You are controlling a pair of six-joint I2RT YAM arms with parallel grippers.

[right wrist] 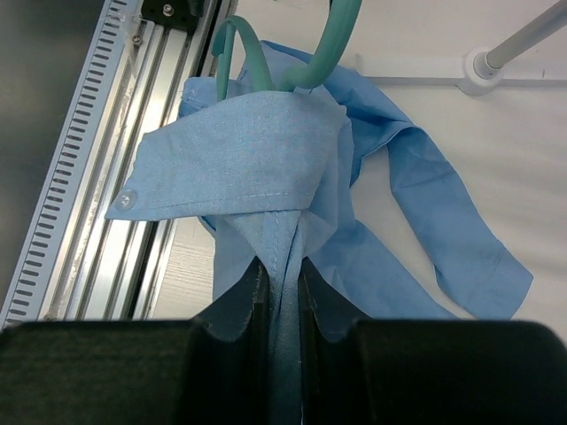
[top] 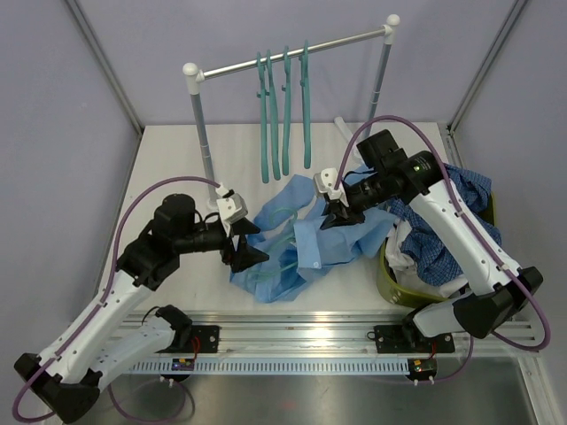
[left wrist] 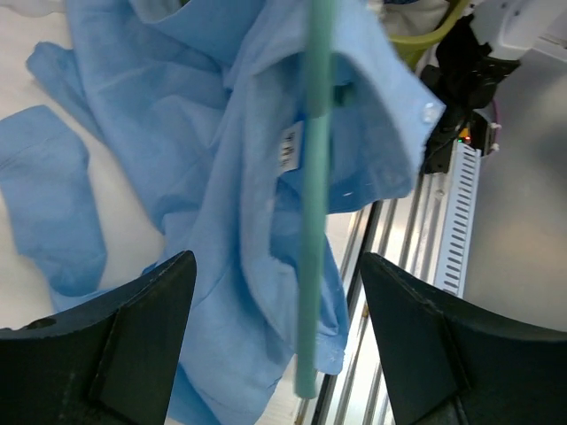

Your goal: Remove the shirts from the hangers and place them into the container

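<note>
the light blue shirt (top: 301, 239) is held up between the two arms, its lower parts trailing on the surface, with one teal hanger (left wrist: 312, 221) threaded inside its collar. the right tool (right wrist: 282, 301) is clamped together on a fold of the shirt just below the collar and holds that end well raised. the left tool (left wrist: 279, 301) stands apart, holding nothing. what matters for the coming move is how the hanger lies to the left tool. in the left wrist view its thin arm runs straight through the gap between the two fingers and crosses the line on which they close, touching neither that i can see. from the right wrist, the hook pokes out past the collar on the far side of the grip, toward the left arm. so the left arm is the nearer one to the hanger, and the right one has only cloth. my judgement is that the left tool would need to close on that bar and draw it along its own length, away from the right tool, so that the collar slides off. the olive basket (top: 387, 276) sits at the right, beside the right arm's base, with other shirts (top: 434, 239) heaped in it. four bare hangers (top: 285, 115) hang on the rail (top: 292, 55) at the back.
</note>
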